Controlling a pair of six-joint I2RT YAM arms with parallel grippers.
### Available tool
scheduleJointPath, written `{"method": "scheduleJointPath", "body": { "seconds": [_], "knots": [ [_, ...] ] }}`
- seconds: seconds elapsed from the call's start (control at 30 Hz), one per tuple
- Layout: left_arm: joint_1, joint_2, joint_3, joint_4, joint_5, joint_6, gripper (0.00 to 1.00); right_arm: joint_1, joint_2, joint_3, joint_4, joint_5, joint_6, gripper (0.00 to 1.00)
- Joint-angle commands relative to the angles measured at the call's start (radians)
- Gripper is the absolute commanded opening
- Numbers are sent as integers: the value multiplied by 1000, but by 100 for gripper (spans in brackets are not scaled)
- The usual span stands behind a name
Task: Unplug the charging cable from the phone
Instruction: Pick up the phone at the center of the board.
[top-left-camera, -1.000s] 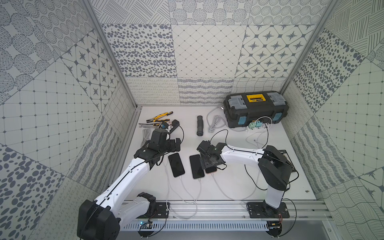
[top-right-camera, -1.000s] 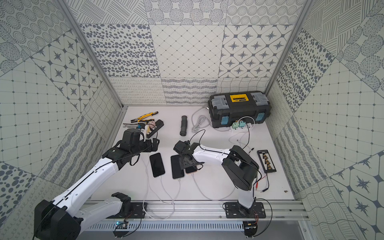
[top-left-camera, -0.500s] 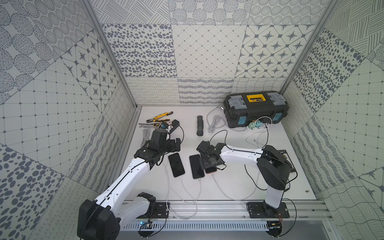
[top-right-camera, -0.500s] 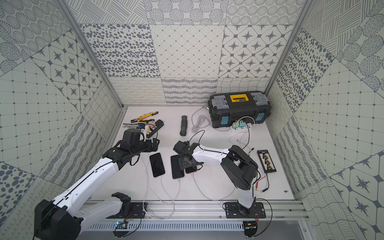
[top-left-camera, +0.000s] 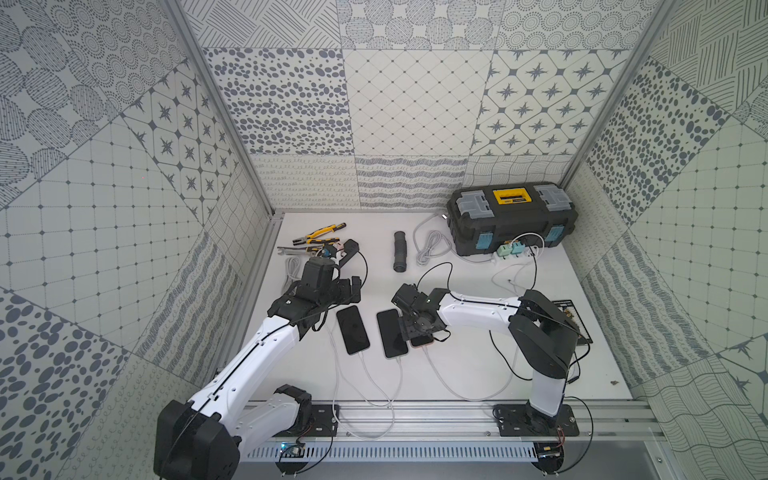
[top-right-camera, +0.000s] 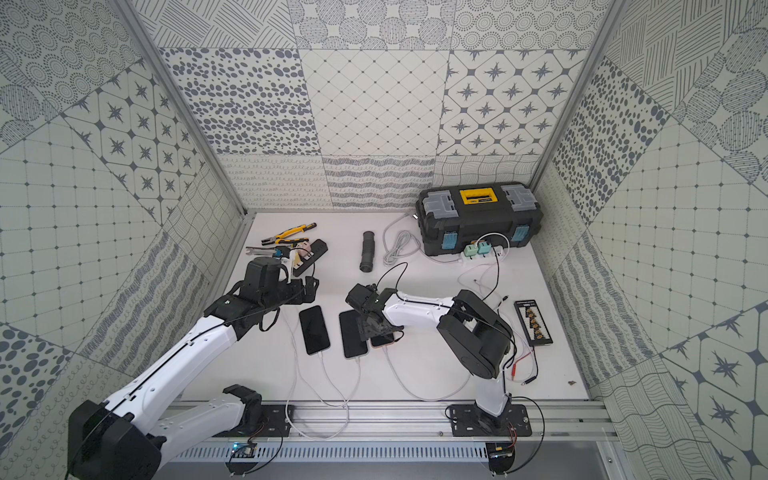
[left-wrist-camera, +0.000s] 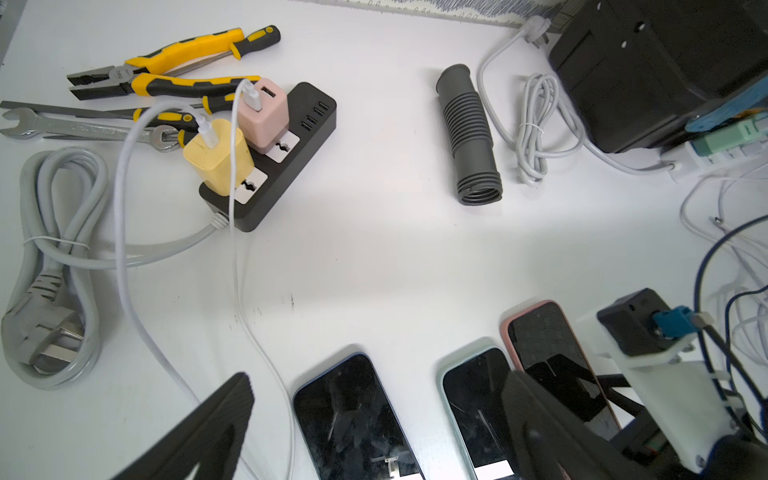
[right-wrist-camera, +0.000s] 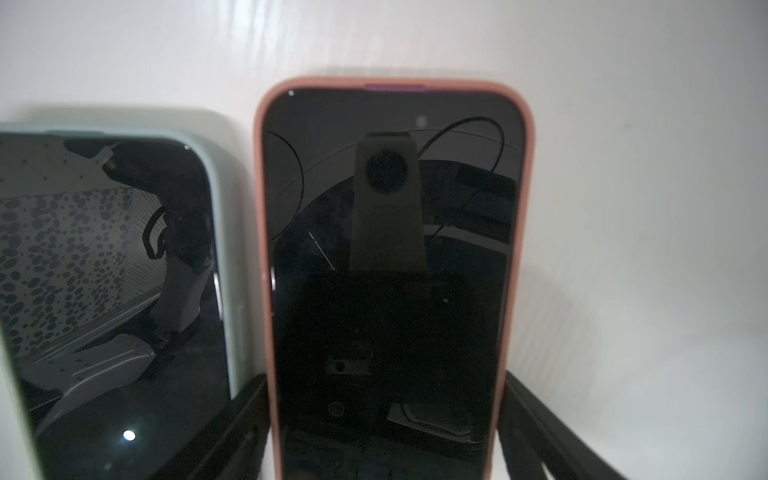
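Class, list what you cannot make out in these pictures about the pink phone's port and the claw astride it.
- Port of the pink phone: cut off by the bottom edge in the right wrist view; too small in both top views.
- Whether the right claw touches the phone: its fingers are blurred in the right wrist view, and its body hides this in both top views.
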Motion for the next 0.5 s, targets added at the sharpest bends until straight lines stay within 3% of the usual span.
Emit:
{"method": "scheduleJointPath", "body": {
  "seconds": [0.0,0.17,0.47],
  "knots": [
    [-13,-6,-6,15,25,-8,98,6,16,-30,6,5,-11,75],
    [-13,-16,-3,27,47,-9,98,2,-32,-37,5,40,-26,63],
    [-13,-64,3,114,143,-16,98,-73,-220,-21,6,3,-138,54]
  ]
}}
